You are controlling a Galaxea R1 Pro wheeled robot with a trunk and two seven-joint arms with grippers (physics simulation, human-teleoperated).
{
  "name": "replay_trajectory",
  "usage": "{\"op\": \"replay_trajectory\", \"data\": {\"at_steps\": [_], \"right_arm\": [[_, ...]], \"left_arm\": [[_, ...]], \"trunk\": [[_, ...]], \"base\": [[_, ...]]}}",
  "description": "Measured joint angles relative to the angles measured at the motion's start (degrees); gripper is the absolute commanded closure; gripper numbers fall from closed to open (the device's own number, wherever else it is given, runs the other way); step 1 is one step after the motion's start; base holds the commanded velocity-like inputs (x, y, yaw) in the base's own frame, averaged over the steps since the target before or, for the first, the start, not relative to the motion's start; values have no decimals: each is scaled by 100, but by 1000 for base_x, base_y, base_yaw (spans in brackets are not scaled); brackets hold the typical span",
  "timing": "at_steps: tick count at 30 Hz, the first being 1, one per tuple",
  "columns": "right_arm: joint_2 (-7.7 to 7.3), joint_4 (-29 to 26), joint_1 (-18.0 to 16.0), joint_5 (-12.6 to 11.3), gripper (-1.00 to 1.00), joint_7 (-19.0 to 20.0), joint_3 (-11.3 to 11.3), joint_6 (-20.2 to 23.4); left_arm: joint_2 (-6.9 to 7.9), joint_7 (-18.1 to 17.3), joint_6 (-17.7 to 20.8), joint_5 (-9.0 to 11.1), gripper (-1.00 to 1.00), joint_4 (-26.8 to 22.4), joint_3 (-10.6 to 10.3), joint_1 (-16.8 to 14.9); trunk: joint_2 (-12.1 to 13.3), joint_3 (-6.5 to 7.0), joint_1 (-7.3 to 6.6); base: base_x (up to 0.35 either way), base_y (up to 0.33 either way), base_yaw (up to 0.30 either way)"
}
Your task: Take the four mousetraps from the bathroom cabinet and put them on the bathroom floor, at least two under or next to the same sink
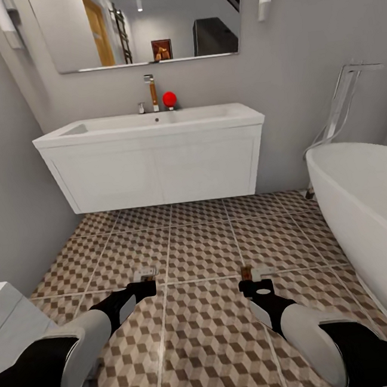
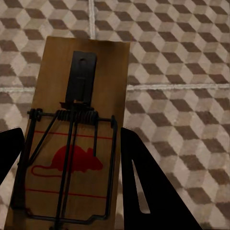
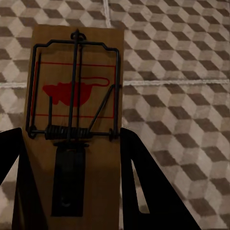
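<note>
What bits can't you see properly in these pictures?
- Under the sink: in the head view the white vanity front hides whatever floor lies beneath it.
- Bathtub: cut off by the head view's right edge.
- Left gripper's mousetrap: its near end runs off the left wrist picture's edge.
- Right gripper's mousetrap: likewise cut off in the right wrist picture.
- Both traps look tiny in the head view.

soft, even, bright render; wrist views dimmer, perhaps slightly blurred; edges stretch wide-angle.
</note>
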Motion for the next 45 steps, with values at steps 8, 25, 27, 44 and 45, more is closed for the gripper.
{"op": "replay_trajectory", "data": {"at_steps": [8, 25, 27, 44, 45], "right_arm": [[0, 0, 0, 1, 100, -3, -2, 3], [9, 0, 0, 1, 100, -5, -6, 57], [9, 0, 0, 1, 100, -3, -6, 61], [0, 0, 0, 1, 100, 9, -4, 73], [0, 0, 0, 1, 100, 9, -4, 73]], "left_arm": [[-4, 0, -62, 4, 100, -2, 1, 0], [-33, 7, -238, 21, 100, -1, 1, 2], [-33, 5, -238, 23, 100, -1, 1, 2], [-16, 4, -239, 25, 100, -1, 1, 2], [-16, 4, -239, 25, 100, -1, 1, 2]], "trunk": [[-3, -45, 5], [-3, -45, 5], [-3, -45, 5], [-3, -45, 5], [-3, -45, 5]], "base": [[0, 0, 0], [0, 0, 0], [0, 0, 0], [0, 0, 0], [0, 0, 0]]}}
